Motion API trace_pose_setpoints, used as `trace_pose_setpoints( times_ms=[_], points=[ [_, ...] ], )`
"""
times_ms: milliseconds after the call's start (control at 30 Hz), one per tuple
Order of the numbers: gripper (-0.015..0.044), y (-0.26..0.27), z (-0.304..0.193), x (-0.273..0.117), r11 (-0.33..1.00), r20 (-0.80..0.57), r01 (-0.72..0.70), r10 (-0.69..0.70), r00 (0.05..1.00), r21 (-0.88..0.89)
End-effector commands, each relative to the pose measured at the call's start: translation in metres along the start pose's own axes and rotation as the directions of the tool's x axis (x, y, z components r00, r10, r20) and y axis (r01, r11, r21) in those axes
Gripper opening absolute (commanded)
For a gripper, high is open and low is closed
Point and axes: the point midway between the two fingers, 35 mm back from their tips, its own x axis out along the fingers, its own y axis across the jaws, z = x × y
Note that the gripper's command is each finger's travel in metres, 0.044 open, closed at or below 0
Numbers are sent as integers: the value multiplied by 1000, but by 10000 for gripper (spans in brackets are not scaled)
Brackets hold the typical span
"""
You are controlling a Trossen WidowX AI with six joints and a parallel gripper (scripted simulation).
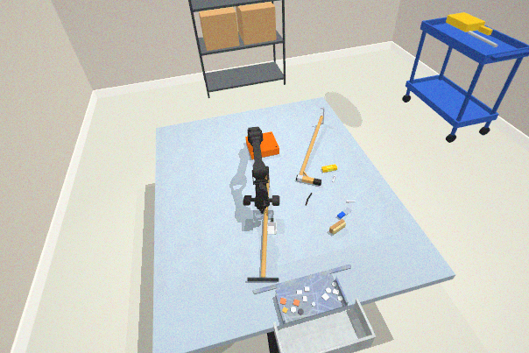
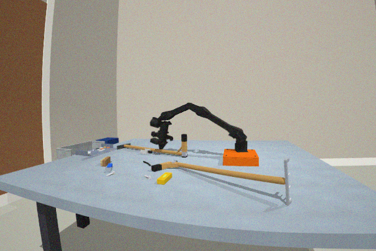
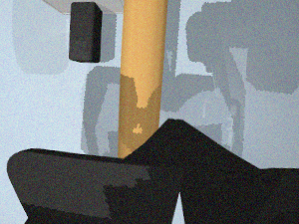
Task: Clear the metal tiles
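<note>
The long scraper has a wooden handle [image 1: 264, 249] [image 2: 137, 147] [image 3: 143, 44] and a dark blade [image 1: 263, 279] [image 2: 122, 146]. It lies on the table, its blade short of the steel plate and left of it in the top view. Its upright grip [image 2: 184, 144] has a black top. My gripper [image 1: 263, 209] [image 2: 160, 147] [image 3: 173, 126] is shut, low at the handle and touching it; whether it holds it is unclear. Several white, orange, yellow and dark tiles [image 1: 296, 302] lie on the steel plate [image 1: 315, 290]. The catch box [image 1: 306, 338] [image 2: 78, 148] is at its far end and shows no tiles.
A raised bar [image 1: 302, 279] crosses the plate's near end. A white piece [image 1: 271, 229] lies beside the handle. A second wooden-handled tool [image 1: 312, 145] [image 2: 230, 173], a yellow block [image 1: 329, 168] [image 2: 164, 178], a wooden block [image 1: 337, 227] [image 2: 105, 161] and a black strip [image 1: 308, 199] lie to the right.
</note>
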Motion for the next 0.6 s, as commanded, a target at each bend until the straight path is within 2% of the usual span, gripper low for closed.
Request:
trace_pose_setpoints(
  times_ms=[0, 433, 467, 567],
  points=[
    [0, 14, -1, 3, 1000, -2, -12, 12, 1000, -8],
    [0, 27, 0, 3, 1000, 1, -14, 14, 1000, -7],
    [0, 13, 2, -1, 1000, 6, -1, 1, 1000, 2],
    [0, 13, 4, -10, 1000, 14, -2, 2, 1000, 3]
  ],
)
